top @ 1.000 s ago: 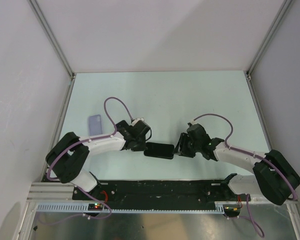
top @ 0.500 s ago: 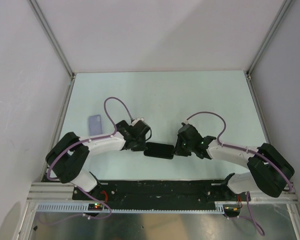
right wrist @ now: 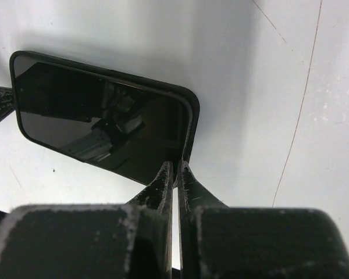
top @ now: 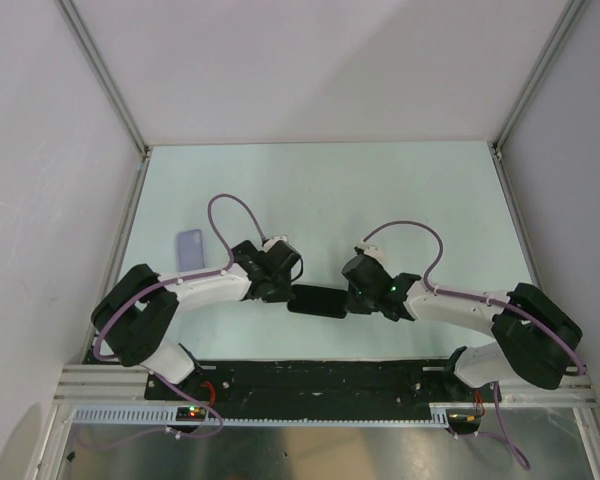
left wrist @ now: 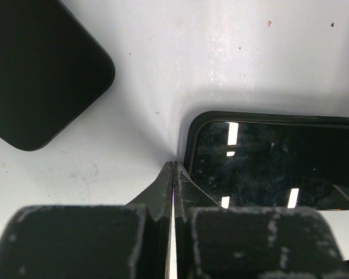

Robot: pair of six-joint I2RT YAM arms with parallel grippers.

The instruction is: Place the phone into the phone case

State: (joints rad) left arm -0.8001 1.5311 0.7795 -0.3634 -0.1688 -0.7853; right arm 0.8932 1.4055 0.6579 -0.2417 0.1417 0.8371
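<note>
Frame centre: my left hand (left wrist: pixel 173 165) and right hand (right wrist: pixel 175 165), both closed on nothing, touch opposite ends of the phone (top: pixel 316 300) on the table (top: pixel 380 190).

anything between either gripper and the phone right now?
Nothing visible. The left gripper's shut jaws sit right at the phone's corner, and the right gripper's shut jaws reach its opposite end. The dark rounded slab in the left wrist view lies off to the side, clear of both.
</note>
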